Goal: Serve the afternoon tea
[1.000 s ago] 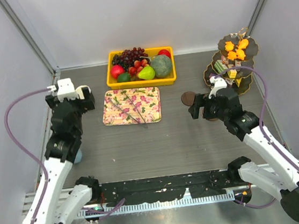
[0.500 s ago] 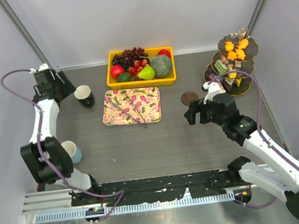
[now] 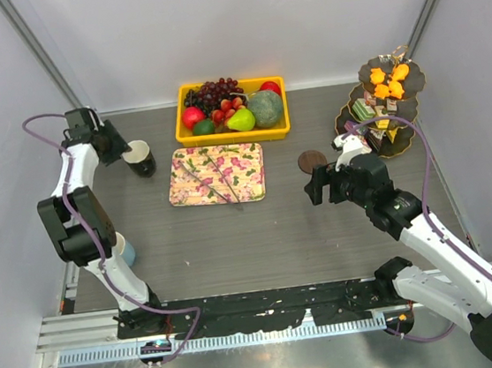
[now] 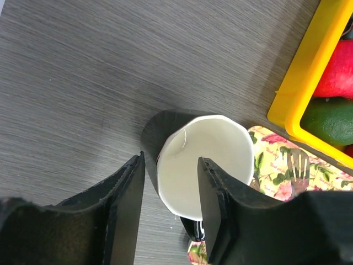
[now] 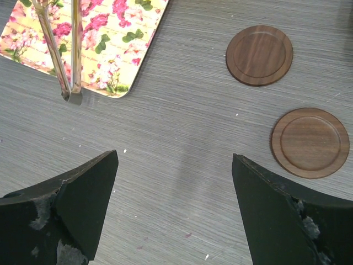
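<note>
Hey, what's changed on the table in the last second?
The left gripper came down to the black cup; its jaws are narrowing, one finger inside the rim and one outside, not yet clamped. The right gripper drew back slightly and stayed open. The blue cup, coasters, tray, fruit box and cake stand have not moved.

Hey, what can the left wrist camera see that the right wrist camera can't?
Only the left wrist view shows the black cup, white inside, and the yellow fruit bin. Only the right wrist view shows two wooden coasters. Both show part of the floral tray and the grey table.
</note>
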Tool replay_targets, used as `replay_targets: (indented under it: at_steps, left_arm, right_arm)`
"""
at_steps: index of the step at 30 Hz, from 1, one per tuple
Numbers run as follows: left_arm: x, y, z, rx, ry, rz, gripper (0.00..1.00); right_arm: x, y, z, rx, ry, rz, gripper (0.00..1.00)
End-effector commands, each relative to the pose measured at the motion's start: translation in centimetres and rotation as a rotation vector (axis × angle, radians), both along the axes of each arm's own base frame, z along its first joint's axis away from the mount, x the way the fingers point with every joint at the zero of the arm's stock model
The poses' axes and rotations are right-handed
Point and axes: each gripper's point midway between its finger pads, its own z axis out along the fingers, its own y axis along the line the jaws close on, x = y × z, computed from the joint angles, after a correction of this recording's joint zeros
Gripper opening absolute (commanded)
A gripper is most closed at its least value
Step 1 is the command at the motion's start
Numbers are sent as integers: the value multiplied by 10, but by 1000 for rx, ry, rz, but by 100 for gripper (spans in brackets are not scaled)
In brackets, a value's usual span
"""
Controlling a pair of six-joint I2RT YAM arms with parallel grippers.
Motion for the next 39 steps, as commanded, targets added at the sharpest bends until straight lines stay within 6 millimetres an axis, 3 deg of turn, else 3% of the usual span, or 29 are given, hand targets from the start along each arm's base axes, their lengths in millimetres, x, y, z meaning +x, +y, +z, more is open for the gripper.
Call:
replay_targets:
  at_steps: [1,10,14,20,24,29,33,36,39]
  left_arm:
    - [7,-1,1,-9,15,-27,45]
    - [5,1,-23,24,85,-44,38]
    - [6,-4,-25,8,95,-57,23]
    - [-2,-10,4,-2,36,-56,1]
    - [-18,-22,35,-2,-16,-49,0]
    - [-50,-61,70,16,-79,-90,0]
    - [-84,-118,92,-20,-132,-151,0]
    - [-111,-157,101,-12,-175,-191,0]
    - [-137,-183,105,-26,-216,-154,0]
  right_arm:
    - [8,-2,8,-12,-54,-16,91]
    - [5,3,6,2,-51,11,91]
    - [5,4,5,3,-45,17,90]
    - [8,1,2,-7,-62,-20,88]
    - [5,9,5,0,-71,1,87]
    - [-1,22,11,10,-72,30,87]
    - [-10,44,21,27,-99,82,86]
    - [-13,58,31,47,-115,99,85]
    - [-20,75,41,58,-128,106,82]
